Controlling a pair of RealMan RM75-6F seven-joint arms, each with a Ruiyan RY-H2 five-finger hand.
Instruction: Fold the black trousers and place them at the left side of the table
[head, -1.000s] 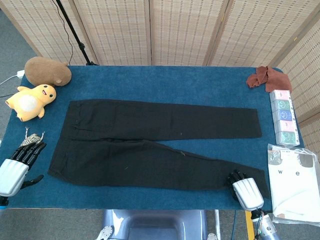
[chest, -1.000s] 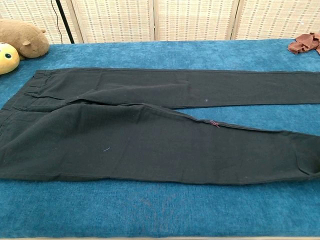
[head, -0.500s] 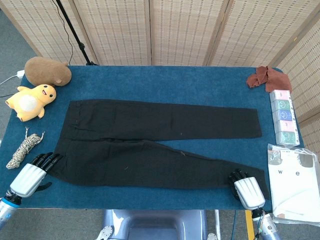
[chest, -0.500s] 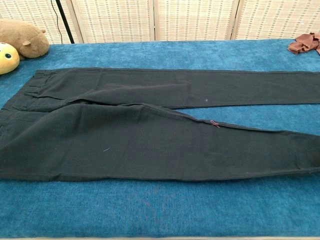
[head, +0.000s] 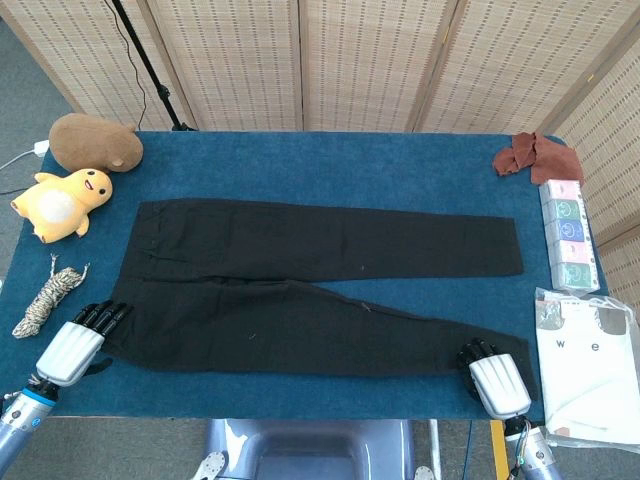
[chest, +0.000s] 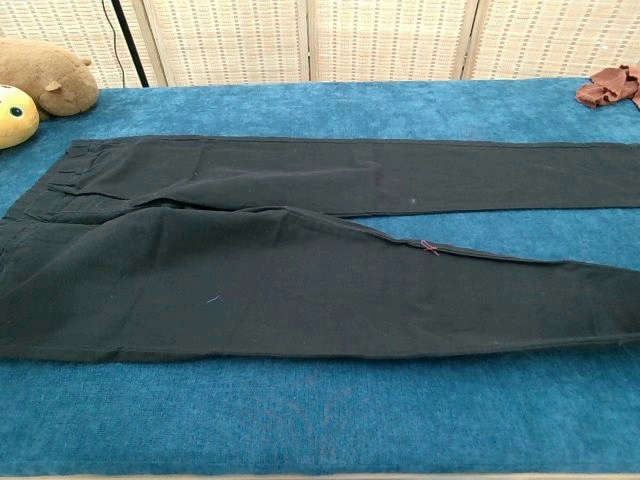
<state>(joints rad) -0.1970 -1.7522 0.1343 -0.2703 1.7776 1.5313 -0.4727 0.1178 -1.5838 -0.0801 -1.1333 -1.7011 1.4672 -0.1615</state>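
A blue surface (head: 330, 165) stands on a grey floor (head: 20, 90), with tan woven screens (head: 370, 60) behind it and a black pole (head: 150, 75) leaning nearby.

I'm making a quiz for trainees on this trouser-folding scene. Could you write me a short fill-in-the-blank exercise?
1. The black trousers lie ____ on the blue table.
2. The left hand is at the trousers' ____ end.
3. The yellow plush duck sits beside a ____ plush toy.

Missing words: unfolded; waistband; brown

black trousers (chest: 300, 290) cropped, both hands unseen chest view
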